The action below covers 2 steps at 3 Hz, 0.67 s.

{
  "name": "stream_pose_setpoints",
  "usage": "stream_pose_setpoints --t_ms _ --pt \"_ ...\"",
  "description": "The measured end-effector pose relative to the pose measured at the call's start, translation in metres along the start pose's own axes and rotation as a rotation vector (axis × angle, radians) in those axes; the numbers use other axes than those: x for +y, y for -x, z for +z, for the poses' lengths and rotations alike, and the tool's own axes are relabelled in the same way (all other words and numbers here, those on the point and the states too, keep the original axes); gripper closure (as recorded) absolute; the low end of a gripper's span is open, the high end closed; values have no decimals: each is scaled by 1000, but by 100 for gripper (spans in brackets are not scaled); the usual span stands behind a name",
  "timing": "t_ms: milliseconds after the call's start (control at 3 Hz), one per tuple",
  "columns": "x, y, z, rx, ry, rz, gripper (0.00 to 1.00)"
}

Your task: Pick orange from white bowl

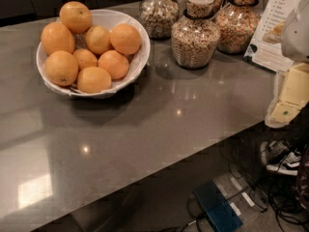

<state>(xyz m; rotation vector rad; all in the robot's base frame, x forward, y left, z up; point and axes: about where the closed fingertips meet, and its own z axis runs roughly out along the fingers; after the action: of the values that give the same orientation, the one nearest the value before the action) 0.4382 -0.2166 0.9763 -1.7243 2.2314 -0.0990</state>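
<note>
The white bowl (140,57) stands at the back left of the grey counter, wide and shallow with a thin wavy rim. Several near-identical oranges are piled in it. A large, evenly deep-orange orange (125,38) lies at the bowl's right side, and other large ones lie at the back (76,16) and the left (57,37). A smaller, yellower one (98,39) sits in the middle. My gripper (292,93), pale yellow under a white arm part, hangs at the right edge of the view, over the counter's front edge and far from the bowl. It holds nothing that I can see.
Three glass jars of cereal (195,37) stand in a row to the right of the bowl. A printed sign (275,28) leans at the back right. The grey counter (159,124) ends in a diagonal front edge. Below it are cables, shoes (285,161) and a blue box (217,209).
</note>
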Motion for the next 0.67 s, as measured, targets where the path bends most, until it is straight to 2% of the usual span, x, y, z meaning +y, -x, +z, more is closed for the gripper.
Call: stream_pose_setpoints --t_ms 333,667 --pt "0 0 0 0 0 0 0" --pt "-12 15 10 -29 -15 -30 0"
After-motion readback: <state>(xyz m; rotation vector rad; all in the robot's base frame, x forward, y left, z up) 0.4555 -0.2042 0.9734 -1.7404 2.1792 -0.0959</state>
